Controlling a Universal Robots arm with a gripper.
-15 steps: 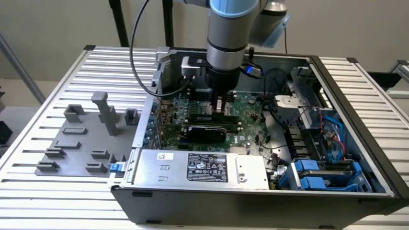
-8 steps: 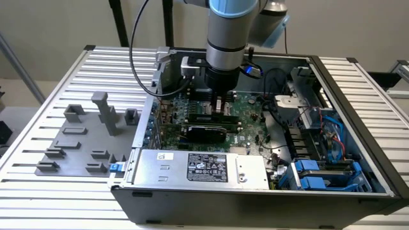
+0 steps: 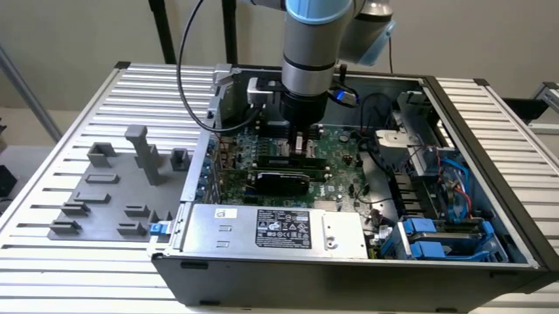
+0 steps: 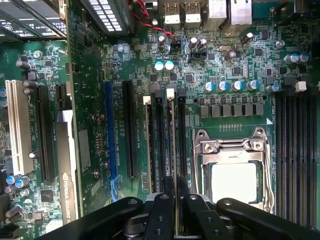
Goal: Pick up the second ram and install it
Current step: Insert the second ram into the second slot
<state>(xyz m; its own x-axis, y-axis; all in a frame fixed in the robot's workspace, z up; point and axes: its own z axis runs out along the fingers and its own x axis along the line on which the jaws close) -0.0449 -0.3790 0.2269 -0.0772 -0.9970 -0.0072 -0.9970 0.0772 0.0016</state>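
Note:
My gripper (image 3: 302,139) reaches down into the open computer case, over the memory slots of the large green motherboard (image 3: 336,163). In the wrist view its two black fingers (image 4: 165,192) sit close together, shut on the second ram (image 4: 172,131). The ram is seen edge-on as a thin strip standing in a slot (image 4: 159,140) beside the processor socket (image 4: 232,167). A white latch (image 4: 170,92) sits at the ram's far end. In the exterior view most of the stick shows below the wrist.
A grey fixture plate (image 3: 105,196) with upright blocks lies on the table at the exterior view's left of the case. Inside the case, the power supply (image 3: 271,229) fills the front, a graphics card (image 3: 279,178) crosses the board, and cables and blue drive bays (image 3: 436,239) crowd the exterior view's right.

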